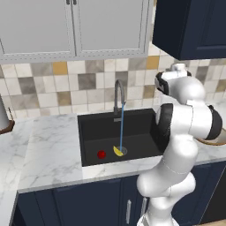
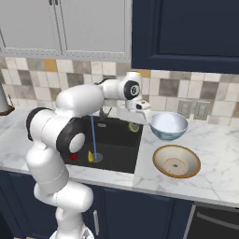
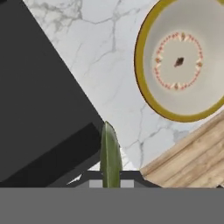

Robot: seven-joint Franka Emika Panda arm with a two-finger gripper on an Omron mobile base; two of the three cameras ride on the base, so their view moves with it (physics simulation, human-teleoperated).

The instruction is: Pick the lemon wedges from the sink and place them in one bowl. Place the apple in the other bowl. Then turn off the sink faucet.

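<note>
From the left base view I see the matte black rectangular sink [image 1: 118, 134] recessed in the veined white marble surface [image 1: 50, 150], with the dark grey gooseneck faucet [image 1: 118, 95] running a thin blue stream onto the drain; a small round red apple [image 1: 101, 154] and a bright yellow crescent wedge [image 1: 118, 151] lie on the basin floor. From the right base view, the pincer [image 2: 134, 125] hangs over the sink's right edge, pinching an olive-yellow wedge [image 2: 134, 126]; just beyond it stands the deep, rounded pale blue bowl [image 2: 168, 125], and nearer sits the shallow tan-rimmed bowl [image 2: 176, 161]. In the hand view, the pincer's tips are pressed on the thin olive wedge, above marble between basin and tan-rimmed bowl.
</note>
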